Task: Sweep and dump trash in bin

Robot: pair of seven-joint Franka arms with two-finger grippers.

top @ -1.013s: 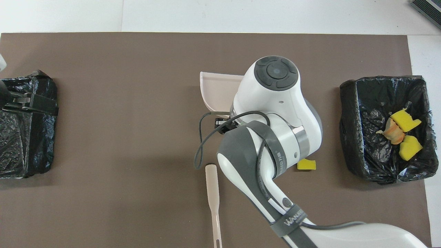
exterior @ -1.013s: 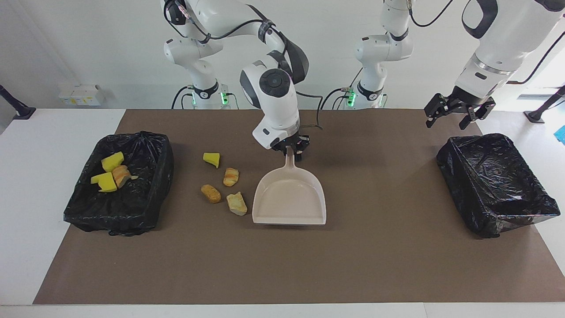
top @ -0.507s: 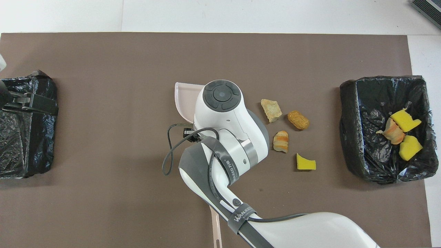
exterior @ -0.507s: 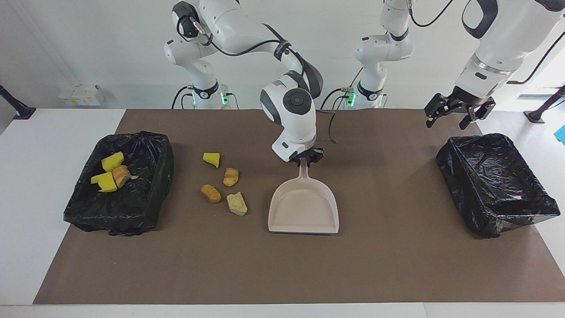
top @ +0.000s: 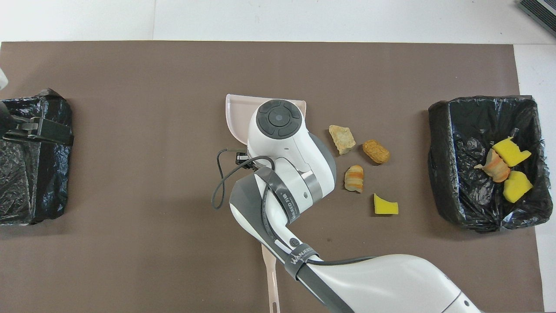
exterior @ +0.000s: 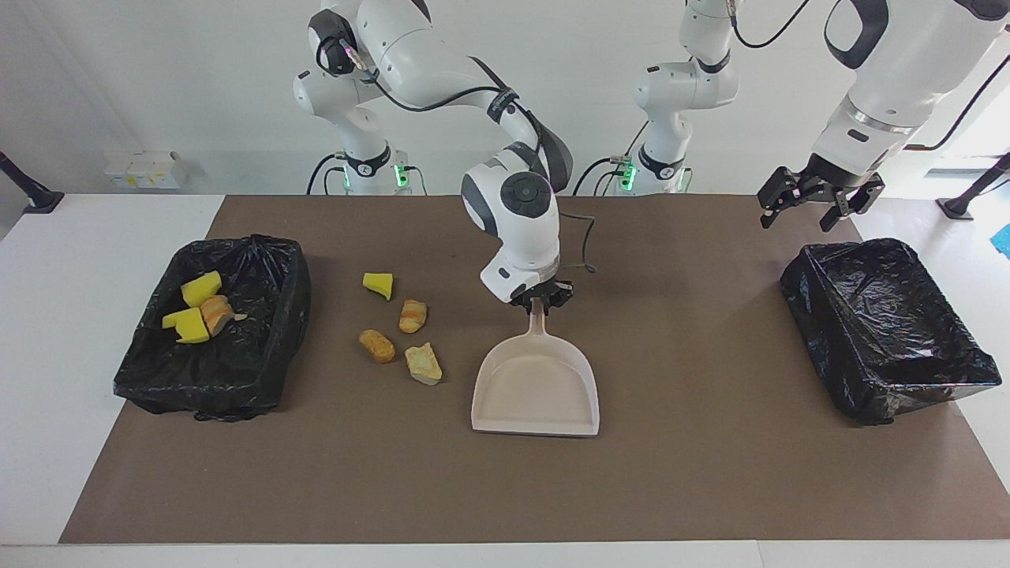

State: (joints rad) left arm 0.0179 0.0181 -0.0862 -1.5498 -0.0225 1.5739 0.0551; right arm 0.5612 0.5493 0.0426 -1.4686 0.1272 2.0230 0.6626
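Right gripper [exterior: 539,300] clamped on beige dustpan [exterior: 536,388] handle at mat [exterior: 710,473] centre, four trash pieces [exterior: 401,330] beside it, left gripper [exterior: 813,207] spread wide, empty, above black bin [exterior: 888,331].

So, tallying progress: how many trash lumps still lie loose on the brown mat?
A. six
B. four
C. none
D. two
B: one yellow sponge chunk and three tan bread-like pieces lie on the brown mat beside the beige plastic dustpan.

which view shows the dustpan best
The facing view: the whole beige dustpan shows, its handle in the shut right gripper. In the overhead view the right arm covers most of it, leaving only part of its pan.
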